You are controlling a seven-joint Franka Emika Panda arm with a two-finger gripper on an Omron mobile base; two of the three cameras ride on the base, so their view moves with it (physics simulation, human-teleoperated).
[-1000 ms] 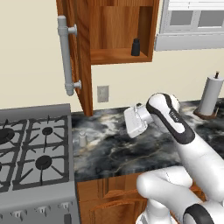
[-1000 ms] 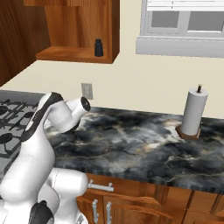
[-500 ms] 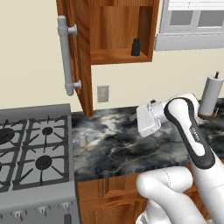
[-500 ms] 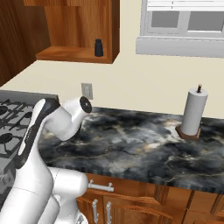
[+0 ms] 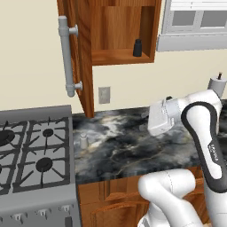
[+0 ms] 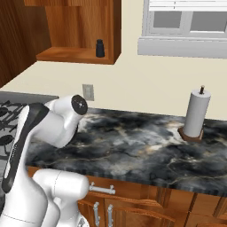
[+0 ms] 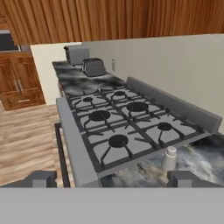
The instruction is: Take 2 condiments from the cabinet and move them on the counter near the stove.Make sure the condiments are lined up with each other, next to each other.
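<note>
The light grey shaker (image 5: 83, 141) stands upright on the dark marbled counter (image 5: 124, 153), right beside the stove (image 5: 33, 155). In the hand view it is the grey shaker (image 7: 169, 157) at the stove's (image 7: 122, 127) near corner. On the shelf of the open wooden cabinet (image 5: 122, 31) sits the black shaker (image 5: 137, 48), also the black shaker (image 6: 100, 48) from the right. My gripper (image 5: 150, 122) hovers over the counter well right of the grey shaker, facing the stove. The gripper (image 7: 113, 180) is open and holds nothing, its fingertips (image 7: 41, 178) set wide apart.
The cabinet door (image 5: 75, 57) with its grey bar handle hangs open above the stove's right edge. A paper-towel roll (image 6: 196, 114) stands at the counter's right. A wall outlet (image 5: 104, 94) sits behind the counter. Two toasters (image 7: 92, 66) stand beyond the stove.
My hand has swung to the right over the counter, away from the stove and the grey shaker. The shakers have not moved.
</note>
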